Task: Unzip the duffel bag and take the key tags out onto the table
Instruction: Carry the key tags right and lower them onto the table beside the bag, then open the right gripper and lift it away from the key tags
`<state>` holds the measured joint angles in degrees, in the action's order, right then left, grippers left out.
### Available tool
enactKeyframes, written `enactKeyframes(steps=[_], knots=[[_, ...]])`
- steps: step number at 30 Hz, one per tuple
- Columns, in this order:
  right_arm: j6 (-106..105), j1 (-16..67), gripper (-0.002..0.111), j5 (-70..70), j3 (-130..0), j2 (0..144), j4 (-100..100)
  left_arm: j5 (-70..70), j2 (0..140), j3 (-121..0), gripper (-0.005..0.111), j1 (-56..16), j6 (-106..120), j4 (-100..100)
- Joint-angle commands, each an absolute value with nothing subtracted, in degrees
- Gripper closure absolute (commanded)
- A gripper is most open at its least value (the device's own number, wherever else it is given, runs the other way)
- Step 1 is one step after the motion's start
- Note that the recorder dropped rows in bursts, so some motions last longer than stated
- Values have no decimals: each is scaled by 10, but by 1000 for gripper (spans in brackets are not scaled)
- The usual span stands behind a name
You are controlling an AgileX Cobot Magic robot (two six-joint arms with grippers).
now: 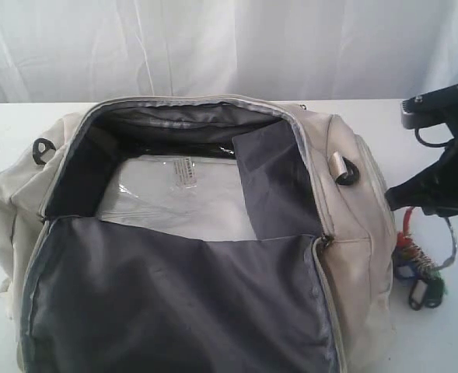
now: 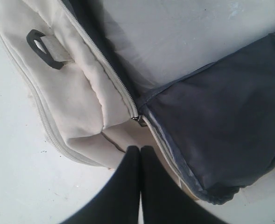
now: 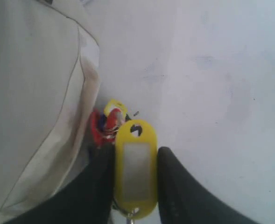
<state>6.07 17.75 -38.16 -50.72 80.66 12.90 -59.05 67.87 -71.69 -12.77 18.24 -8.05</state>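
Observation:
The cream duffel bag (image 1: 361, 233) lies unzipped on the white table (image 1: 446, 342), its dark grey lining folded open. Beside the bag's right end, the key tags (image 1: 419, 268) dangle low over the table from my right gripper (image 1: 396, 203). In the right wrist view this gripper (image 3: 136, 151) is shut on a yellow tag (image 3: 136, 177), with red tags (image 3: 104, 126) bunched next to the bag's wall (image 3: 30, 93). My left gripper (image 2: 140, 148) is shut on nothing, just outside the bag's left end (image 2: 81, 93), close to a black zip pull (image 2: 137, 119).
A clear plastic packet (image 1: 174, 194) lies inside the bag. A white curtain (image 1: 229, 39) hangs behind the table. Bare tabletop (image 3: 221, 70) shows to the right of the bag. A black strap ring (image 2: 44, 46) sits on the bag's left end.

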Motion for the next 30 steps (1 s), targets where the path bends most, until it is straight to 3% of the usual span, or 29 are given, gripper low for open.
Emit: enactKeyframes(steps=[1,30], knots=[[82,174,108,-360,-506,831,133,-596,674,-714,107,-127,182,-91],[123,174,108,-347,-506,970,123,-596,674,-714,107,-127,194,-104]])
